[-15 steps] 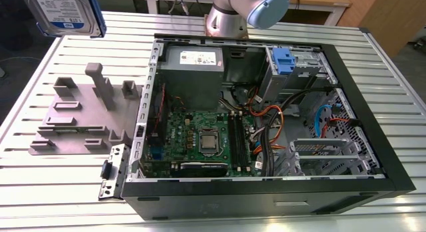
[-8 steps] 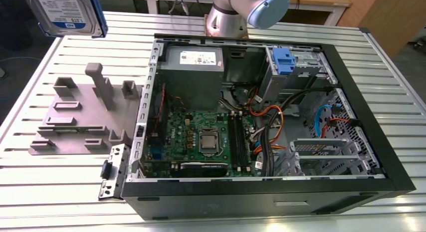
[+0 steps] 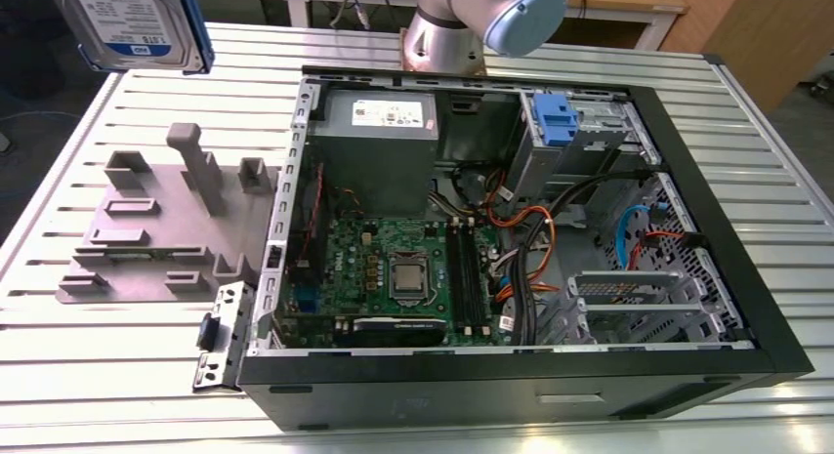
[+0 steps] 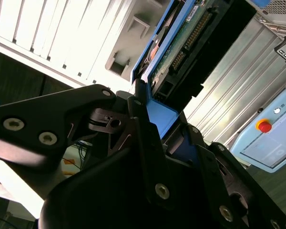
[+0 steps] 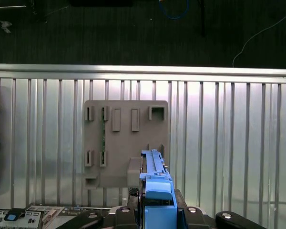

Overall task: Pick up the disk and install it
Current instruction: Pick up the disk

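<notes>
In the exterior view the disk (image 3: 131,24) is up in the air over a corner of the slatted metal bench (image 3: 729,132), with its white-and-blue label turned to the camera and its blue bracket along the edge. A grey fixture plate (image 3: 170,229) with upright holders lies on the bench lower than the disk. The open computer case (image 3: 431,391) lies beside that plate, well apart from the disk, and the arm (image 3: 456,29) rises behind the case. Inside the case are a green mainboard (image 3: 391,264) and a bundle of cables (image 3: 521,229). In the second wrist view the tool (image 4: 152,119) is closed on the disk. Its black fingers (image 4: 86,119) press on both sides of the blue bracket, and the green circuit side of the disk (image 4: 181,43) reaches out away from the tool. A pendant with a red button (image 4: 264,126) is off to one side of the tool, apart from it. In the first wrist view the disk (image 5: 155,176) shows edge-on straight in front of the tool (image 5: 157,210). The grey fixture plate (image 5: 126,138) lies on the bench directly beyond it.
</notes>
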`<state>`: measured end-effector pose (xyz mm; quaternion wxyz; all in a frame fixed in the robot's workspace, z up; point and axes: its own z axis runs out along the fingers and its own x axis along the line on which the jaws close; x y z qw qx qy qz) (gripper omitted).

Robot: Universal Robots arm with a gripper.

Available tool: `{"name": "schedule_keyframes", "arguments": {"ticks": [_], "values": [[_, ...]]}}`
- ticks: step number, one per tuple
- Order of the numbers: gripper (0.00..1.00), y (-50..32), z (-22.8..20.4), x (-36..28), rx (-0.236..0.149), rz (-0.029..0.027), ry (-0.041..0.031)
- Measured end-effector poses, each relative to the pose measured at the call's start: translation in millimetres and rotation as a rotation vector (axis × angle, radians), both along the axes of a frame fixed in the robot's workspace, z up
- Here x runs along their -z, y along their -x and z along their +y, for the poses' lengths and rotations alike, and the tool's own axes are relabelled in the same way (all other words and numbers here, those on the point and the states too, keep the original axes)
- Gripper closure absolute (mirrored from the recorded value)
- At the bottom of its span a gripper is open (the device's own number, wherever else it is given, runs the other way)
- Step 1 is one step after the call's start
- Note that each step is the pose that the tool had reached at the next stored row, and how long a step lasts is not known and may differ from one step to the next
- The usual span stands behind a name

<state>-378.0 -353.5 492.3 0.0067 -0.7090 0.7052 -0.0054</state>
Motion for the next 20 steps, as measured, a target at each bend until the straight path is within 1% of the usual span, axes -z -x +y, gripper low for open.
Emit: {"name": "schedule_keyframes", "arguments": {"ticks": [8, 11, 13, 18, 20], "values": [[0.64, -2.9, 0.0, 0.0, 0.000, 0.0001, 0.0000], [0.64, -3.0, -1.0, 0.1, 0.000, 0.0001, 0.0005], [0.64, -3.0, -2.5, 0.2, 0.000, 0.0001, 0.0010], [0.64, -3.0, -8.7, 0.6, 0.000, 0.0000, 0.0038], [0.64, -3.2, -9.4, 0.7, 0.000, -0.0001, 0.0064]]}}
